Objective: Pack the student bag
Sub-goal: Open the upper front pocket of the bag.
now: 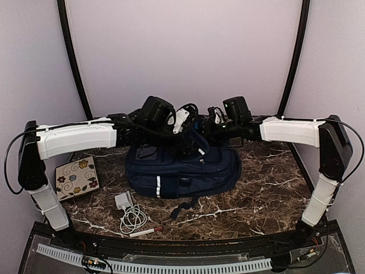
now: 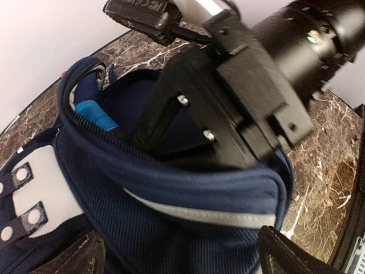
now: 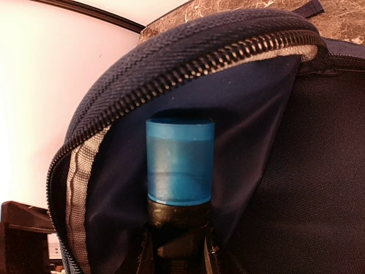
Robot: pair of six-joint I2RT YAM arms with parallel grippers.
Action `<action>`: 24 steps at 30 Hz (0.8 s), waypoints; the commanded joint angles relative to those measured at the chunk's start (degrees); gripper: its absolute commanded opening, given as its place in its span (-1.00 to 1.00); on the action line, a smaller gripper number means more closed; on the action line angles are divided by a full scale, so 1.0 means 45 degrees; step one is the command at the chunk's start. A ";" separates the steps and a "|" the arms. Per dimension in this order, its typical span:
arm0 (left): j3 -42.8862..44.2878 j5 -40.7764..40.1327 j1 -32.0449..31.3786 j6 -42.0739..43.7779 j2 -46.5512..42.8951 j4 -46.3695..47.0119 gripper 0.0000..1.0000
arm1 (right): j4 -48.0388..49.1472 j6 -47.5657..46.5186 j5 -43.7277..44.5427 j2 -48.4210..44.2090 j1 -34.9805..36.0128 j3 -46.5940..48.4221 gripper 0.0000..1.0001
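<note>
The student bag (image 1: pixel 182 174), dark navy with white stripes, lies mid-table with its top zip open. My right gripper (image 3: pixel 178 242) is inside the bag's mouth, shut on a dark stick with a blue cap (image 3: pixel 179 162). The left wrist view shows the right arm's black fingers (image 2: pixel 171 108) reaching into the opening beside the blue cap (image 2: pixel 94 113). My left gripper (image 2: pixel 179 245) is at the bag's front wall (image 2: pixel 188 188). Its fingers (image 2: pixel 279 254) stand wide apart with the striped fabric between them. Both grippers meet over the bag's top (image 1: pixel 191 134).
A floral-patterned square card (image 1: pixel 77 177) lies left of the bag. A white charger with a coiled cable (image 1: pixel 128 208) and a red-and-white pen (image 1: pixel 145 231) lie in front of it. A black strap (image 1: pixel 182 208) trails from the bag's front.
</note>
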 commanded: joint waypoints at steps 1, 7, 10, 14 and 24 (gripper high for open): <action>0.1336 -0.0071 0.0333 -0.1578 0.0916 -0.0217 0.91 | 0.0610 -0.0372 0.0059 -0.0205 0.1032 -0.0059 -1.00; 0.0909 0.2313 0.1204 -0.3602 0.0622 0.1869 0.77 | 0.0299 -0.0682 0.0659 -0.0118 0.1438 -0.0141 -1.00; 0.0925 0.1988 0.1454 -0.3986 0.0734 0.2021 0.74 | 0.0062 -0.0863 0.0908 -0.0017 0.1614 0.0017 -1.00; 0.1639 0.1297 0.1803 -0.4380 0.1571 0.0512 0.67 | -0.0379 -0.1153 0.1205 0.0076 0.1843 0.0320 -1.00; -0.1605 0.4215 0.2106 -0.3804 -0.1060 0.4900 0.41 | -0.0254 -0.1122 0.1505 -0.0247 0.1910 -0.0270 -1.00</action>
